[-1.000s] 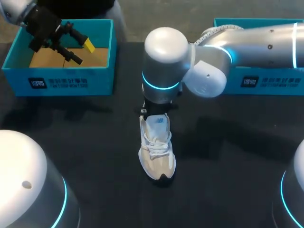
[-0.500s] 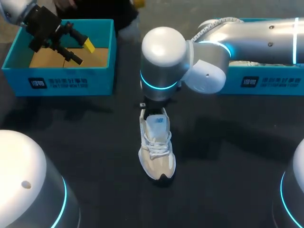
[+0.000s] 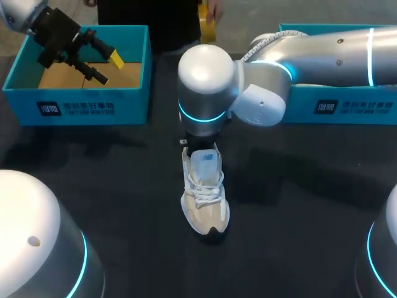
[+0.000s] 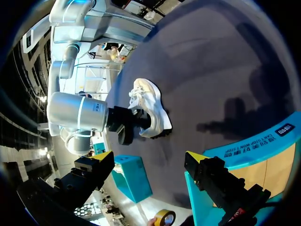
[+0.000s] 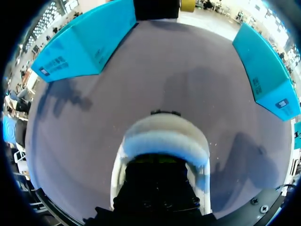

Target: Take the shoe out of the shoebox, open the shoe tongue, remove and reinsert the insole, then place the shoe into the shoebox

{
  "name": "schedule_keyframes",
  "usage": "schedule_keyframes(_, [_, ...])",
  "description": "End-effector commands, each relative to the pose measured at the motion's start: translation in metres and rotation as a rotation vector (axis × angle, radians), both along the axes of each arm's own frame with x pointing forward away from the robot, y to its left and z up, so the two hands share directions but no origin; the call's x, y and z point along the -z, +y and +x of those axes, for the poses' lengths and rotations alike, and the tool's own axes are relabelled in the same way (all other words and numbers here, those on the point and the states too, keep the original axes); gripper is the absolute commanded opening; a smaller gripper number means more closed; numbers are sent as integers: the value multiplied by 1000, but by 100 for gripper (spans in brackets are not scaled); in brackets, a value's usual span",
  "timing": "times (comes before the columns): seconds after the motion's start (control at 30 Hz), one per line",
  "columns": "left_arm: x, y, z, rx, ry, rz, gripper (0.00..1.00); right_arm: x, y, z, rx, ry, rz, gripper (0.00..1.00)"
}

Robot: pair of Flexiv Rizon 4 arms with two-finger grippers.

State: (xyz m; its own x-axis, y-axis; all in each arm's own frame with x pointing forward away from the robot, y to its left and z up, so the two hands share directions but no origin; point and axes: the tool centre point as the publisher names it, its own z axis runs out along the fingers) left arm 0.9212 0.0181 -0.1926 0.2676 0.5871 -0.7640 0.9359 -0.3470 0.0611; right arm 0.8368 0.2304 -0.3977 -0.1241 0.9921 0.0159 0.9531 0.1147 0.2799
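Right gripper at shoe heel, shut; advise drawing insole out slowly. Left gripper apart, empty.

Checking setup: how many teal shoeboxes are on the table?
2: one teal cardboard shoebox far left, under the left pincer; the other shoebox far right, behind the right arm.

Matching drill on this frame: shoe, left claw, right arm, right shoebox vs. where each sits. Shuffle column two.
1 white shoe
2 left claw
3 right arm
4 right shoebox

A open, above the left shoebox
B over the shoe's heel
C upright on the table, mid
D far right of the table

Pairs: 1-C, 2-A, 3-B, 4-D
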Motion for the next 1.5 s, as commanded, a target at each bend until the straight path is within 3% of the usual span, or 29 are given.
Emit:
schedule_keyframes(0.03, [-1, 0, 0, 1, -1, 4, 100, -23, -6, -3, 5, -17, -7, 0])
schedule_keyframes(0.17, [-1, 0, 0, 1, -1, 4, 100, -28, -9, -2, 1, -25, -11, 0])
schedule_keyframes(0.33, [-1, 0, 0, 1, -1, 4, 100, -14, -11, 2, 9, -26, -16, 0])
schedule_keyframes(0.6, [-1, 0, 0, 1, -1, 4, 100, 12, -2, -6, -3, 43, -21, 0])
schedule_keyframes(0.77, [-1, 0, 0, 1, -1, 4, 100, 17, -4, -7, -6, 70, -24, 0])
schedule_keyframes(1.0, [-1, 0, 0, 1, -1, 4, 100, -12, -5, -18, -16, 110, -46, 0])
schedule_keyframes(1.17, [-1, 0, 0, 1, -1, 4, 100, -34, -7, -28, -28, 236, -58, 0])
schedule_keyframes(1.23, [-1, 0, 0, 1, -1, 4, 100, -38, -7, -33, -31, 288, -52, 0])
schedule_keyframes(1.5, [-1, 0, 0, 1, -1, 4, 100, -38, -7, -33, -31, 288, -52, 0])
